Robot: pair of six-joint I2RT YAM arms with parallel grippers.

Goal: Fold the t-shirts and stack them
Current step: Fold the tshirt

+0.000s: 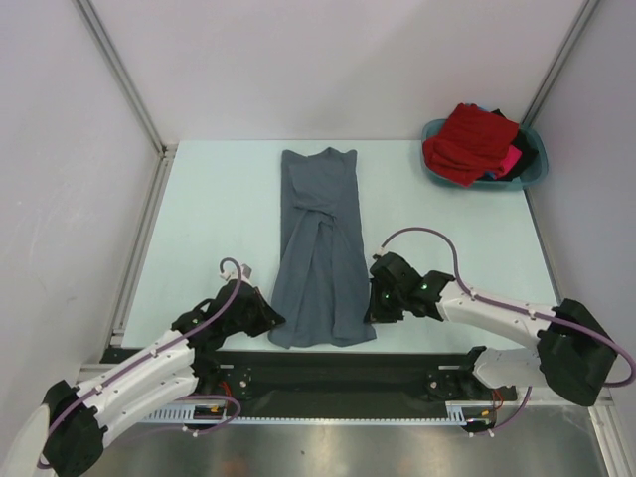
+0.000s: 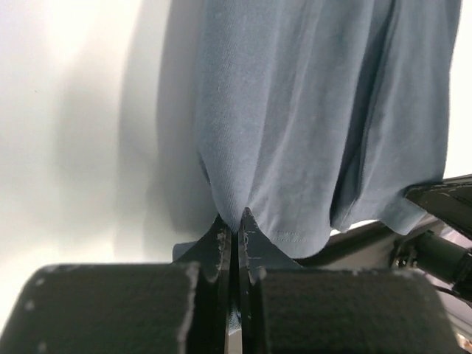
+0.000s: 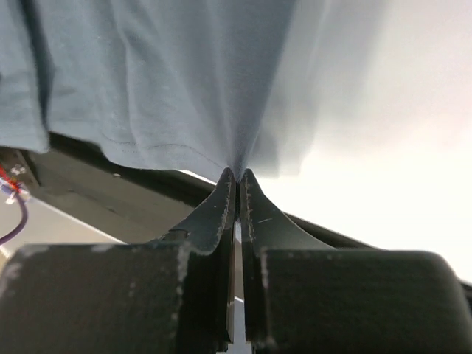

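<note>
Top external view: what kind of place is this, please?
Probably a robot lab cell, not a home: a pale table walled by white panels, a left arm and right arm mounted at its edge, a grey t-shirt laid out.

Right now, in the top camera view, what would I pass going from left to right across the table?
left gripper, shut on the shirt's near left corner → grey t-shirt, lying lengthwise → right gripper, shut on its near right corner → teal basin at the far right.
</note>
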